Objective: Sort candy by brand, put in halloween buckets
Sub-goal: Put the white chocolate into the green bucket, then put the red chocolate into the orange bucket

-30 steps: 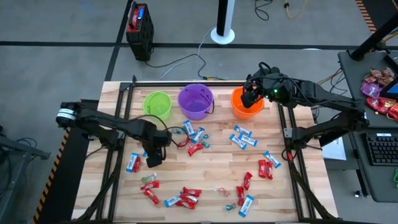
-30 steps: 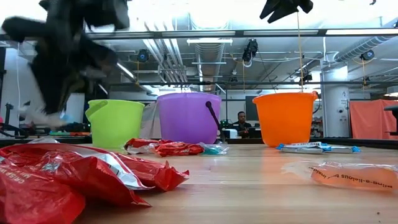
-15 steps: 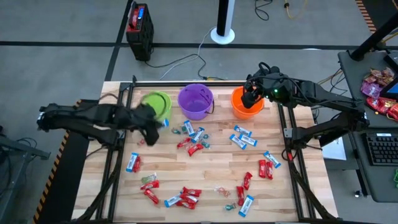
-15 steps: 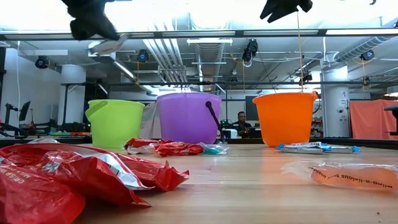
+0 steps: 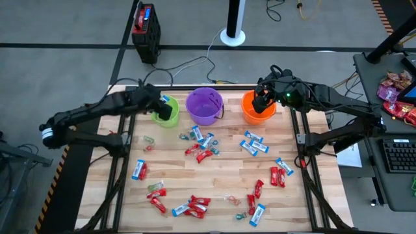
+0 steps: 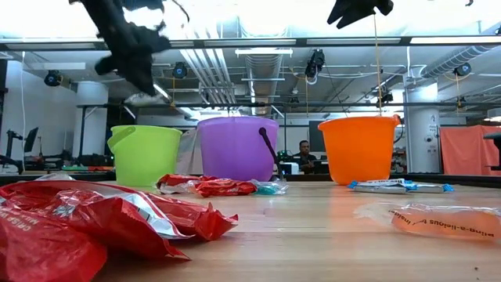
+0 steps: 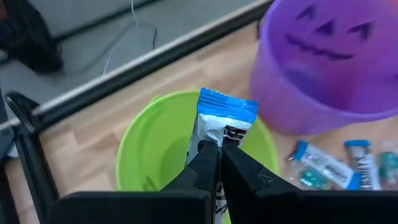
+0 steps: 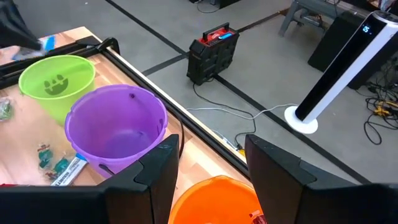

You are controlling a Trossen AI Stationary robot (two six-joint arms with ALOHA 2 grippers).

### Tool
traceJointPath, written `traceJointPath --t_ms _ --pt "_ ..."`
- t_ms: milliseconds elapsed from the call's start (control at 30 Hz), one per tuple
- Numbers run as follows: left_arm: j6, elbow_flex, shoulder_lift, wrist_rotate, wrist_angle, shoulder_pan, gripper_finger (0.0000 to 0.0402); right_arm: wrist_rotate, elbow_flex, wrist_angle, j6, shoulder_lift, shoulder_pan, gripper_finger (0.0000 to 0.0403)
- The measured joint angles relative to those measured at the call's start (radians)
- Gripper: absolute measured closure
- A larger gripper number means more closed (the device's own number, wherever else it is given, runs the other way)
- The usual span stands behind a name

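On the wooden table (image 5: pixel 227 179), left gripper (image 7: pixel 219 163) jaws pinch a blue-and-white candy (image 7: pixel 221 124); right gripper (image 8: pixel 208 163) jaws gape.

Glossy plastic buckets (image 5: pixel 205 106) stand on a matt wooden table (image 5: pixel 227 175).

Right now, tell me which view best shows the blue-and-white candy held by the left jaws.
Left wrist view: the blue-and-white candy fills the middle, pinched over the green bucket. The high view shows only a blue speck; the low view hardly shows it; the right wrist view, a distant blur.
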Motion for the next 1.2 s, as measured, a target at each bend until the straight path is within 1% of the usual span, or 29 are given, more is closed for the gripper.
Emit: traceJointPath --t_ms 67,133,400,533,633,733,900,1067,1133,1167,1200 --pt "0.017 0.001 0.030 0.075 -0.002 0.039 0.0401 0.000 0.000 0.000 0.001 0.000 0.000 0.0225" --pt "0.013 0.009 0.059 0.100 -0.010 0.058 0.0399 0.000 0.000 0.000 0.001 0.000 0.000 0.0225" --pt "0.021 0.089 0.133 0.057 -0.107 0.061 0.0358 0.000 0.000 -0.007 0.000 0.000 0.000 0.0225" --pt "0.034 0.129 0.153 0.057 -0.133 0.061 0.0338 0.000 0.000 -0.010 -0.014 0.000 0.000 0.0225" --pt "0.006 0.186 0.151 0.078 -0.176 0.039 0.0330 -0.001 0.000 -0.010 -0.012 0.000 0.000 0.0225" --pt "-0.056 0.247 0.126 0.089 -0.221 -0.032 0.0329 -0.002 0.000 -0.009 -0.007 0.000 0.000 0.0225" --pt "-0.076 0.303 0.055 0.082 -0.230 -0.239 0.0329 -0.002 0.000 -0.005 0.000 0.000 0.000 0.0225" --pt "-0.014 0.288 -0.010 0.082 -0.231 -0.444 0.0329 -0.004 0.000 0.008 0.007 0.001 0.000 0.0225" --pt "0.016 0.268 -0.030 0.072 -0.230 -0.501 0.0329 -0.004 0.000 0.030 0.067 0.007 0.000 0.0225" --pt "0.023 0.253 -0.039 0.060 -0.228 -0.525 0.0329 -0.017 0.000 0.058 0.110 0.014 0.000 0.0225" --pt "0.027 0.236 -0.050 0.050 -0.224 -0.546 0.0329 -0.076 0.000 0.093 0.125 0.025 0.000 0.0225"
